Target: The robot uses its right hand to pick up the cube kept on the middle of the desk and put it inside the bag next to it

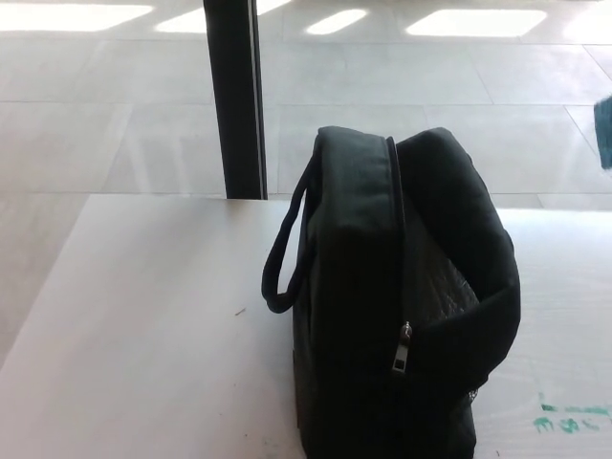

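Note:
A black bag (354,287) stands upright on the white desk (143,335), with a carry loop on its left side. Its zipper is undone, and the gap on its right side shows grey lining (448,292). A sliver of the teal cube (604,132) shows at the picture's right edge, high above the desk and level with the bag's top. Whatever holds the cube is outside the frame. Neither of my hands shows in the head view.
Green scribbles (569,419) mark the desk to the right of the bag. A black pillar (234,96) rises behind the desk's far edge, with pale tiled floor beyond it.

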### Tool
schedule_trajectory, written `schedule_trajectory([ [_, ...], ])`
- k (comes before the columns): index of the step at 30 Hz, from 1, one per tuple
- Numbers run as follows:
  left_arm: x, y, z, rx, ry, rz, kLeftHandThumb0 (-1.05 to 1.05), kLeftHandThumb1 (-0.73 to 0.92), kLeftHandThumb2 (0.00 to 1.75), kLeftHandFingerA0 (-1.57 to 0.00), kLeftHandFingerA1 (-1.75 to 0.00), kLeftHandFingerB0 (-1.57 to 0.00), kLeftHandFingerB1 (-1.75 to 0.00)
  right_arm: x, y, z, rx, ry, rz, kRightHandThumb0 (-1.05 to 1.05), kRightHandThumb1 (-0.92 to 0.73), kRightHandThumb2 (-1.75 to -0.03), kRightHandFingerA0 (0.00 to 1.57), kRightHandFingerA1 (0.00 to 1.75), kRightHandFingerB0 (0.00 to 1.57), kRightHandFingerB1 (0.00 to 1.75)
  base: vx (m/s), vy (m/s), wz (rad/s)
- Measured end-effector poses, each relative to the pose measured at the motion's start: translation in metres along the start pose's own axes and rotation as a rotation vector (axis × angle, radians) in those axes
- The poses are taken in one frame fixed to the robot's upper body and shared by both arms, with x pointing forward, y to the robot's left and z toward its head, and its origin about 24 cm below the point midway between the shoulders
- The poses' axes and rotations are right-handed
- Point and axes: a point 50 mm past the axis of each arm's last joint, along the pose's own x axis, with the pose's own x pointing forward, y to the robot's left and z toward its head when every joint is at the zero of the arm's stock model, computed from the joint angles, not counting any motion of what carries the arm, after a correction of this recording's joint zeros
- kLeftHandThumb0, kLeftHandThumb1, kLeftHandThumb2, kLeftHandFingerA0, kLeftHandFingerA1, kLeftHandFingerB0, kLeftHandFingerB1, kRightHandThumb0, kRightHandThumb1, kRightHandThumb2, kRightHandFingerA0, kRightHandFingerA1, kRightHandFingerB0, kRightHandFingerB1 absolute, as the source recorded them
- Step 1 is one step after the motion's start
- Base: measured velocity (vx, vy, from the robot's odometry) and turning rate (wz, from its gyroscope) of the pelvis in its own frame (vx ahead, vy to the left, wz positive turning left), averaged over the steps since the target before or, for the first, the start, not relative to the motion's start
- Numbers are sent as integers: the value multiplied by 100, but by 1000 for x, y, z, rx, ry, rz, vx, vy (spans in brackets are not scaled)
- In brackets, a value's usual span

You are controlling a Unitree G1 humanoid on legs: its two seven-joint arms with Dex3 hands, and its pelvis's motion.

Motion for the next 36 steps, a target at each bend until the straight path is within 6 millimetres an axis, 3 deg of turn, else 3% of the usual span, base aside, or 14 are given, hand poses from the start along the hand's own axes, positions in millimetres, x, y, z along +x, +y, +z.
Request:
schedule_trajectory([
  [5,-1,2,-2,0,9,7,-105,52,91,-43,-154,-35,-144,14,-15,35,78,-124,-72,-21,-47,-122,88,174,76,160,0,0,0],
  [6,-1,2,-2,0,9,8,-105,51,93,-44,-155,-34,-148,15,-16,41,90,-148,-76,-21,-53,-111,88,175,76,161,0,0,0],
  [7,-1,3,-2,1,10,8,-105,51,93,-44,-155,-34,-148,16,-17,49,103,-176,-78,-21,-53,-111,88,175,76,161,0,0,0],
  [9,-2,3,-3,2,12,11,-105,52,92,-44,-155,-36,-145,18,-15,68,128,-246,-63,-19,-49,-115,88,175,78,160,0,0,0],
  [11,-2,3,-3,3,13,11,-105,52,90,-42,-153,-35,-144,17,-13,80,133,-293,-48,-25,-58,-102,88,175,77,156,0,0,0],
  [14,-2,4,-3,4,13,11,-105,52,91,-43,-155,-35,-145,13,-5,105,129,-389,14,-27,-57,-107,91,175,75,160,0,0,0],
  [18,-3,4,-4,6,15,12,-105,54,93,-44,-155,-33,-144,3,13,118,106,-452,119,-25,-55,-102,89,175,70,164,0,0,0],
  [22,-4,5,-6,7,18,14,-105,53,92,-43,-156,-32,-145,-7,30,116,96,-459,210,-25,-57,-93,89,175,71,166,0,0,0],
  [26,-4,5,-6,7,20,15,-105,54,91,-42,-154,-31,-143,-12,35,112,31,-472,269,-25,-56,-83,91,175,84,128,0,0,0],
  [28,-4,5,-7,7,22,16,-105,56,91,-41,-151,-32,-140,-15,38,108,-10,-475,294,-27,-55,-74,94,173,92,78,0,0,0],
  [29,-4,5,-7,7,23,16,-105,56,91,-41,-151,-32,-140,-16,38,107,-24,-476,301,-27,-55,-74,94,173,92,78,0,0,0],
  [31,-4,5,-7,6,23,16,-105,55,91,-41,-153,-32,-141,-16,40,106,-40,-477,311,-27,-60,-85,91,175,77,144,0,0,0],
  [32,-3,5,-6,5,21,15,-105,54,91,-41,-153,-31,-142,-16,42,105,-47,-477,320,-26,-60,-84,88,175,67,162,0,0,0],
  [36,-3,4,-5,5,20,13,-105,54,91,-41,-153,-32,-143,-17,48,102,-61,-483,348,-26,-58,-80,85,175,66,167,0,0,0],
])
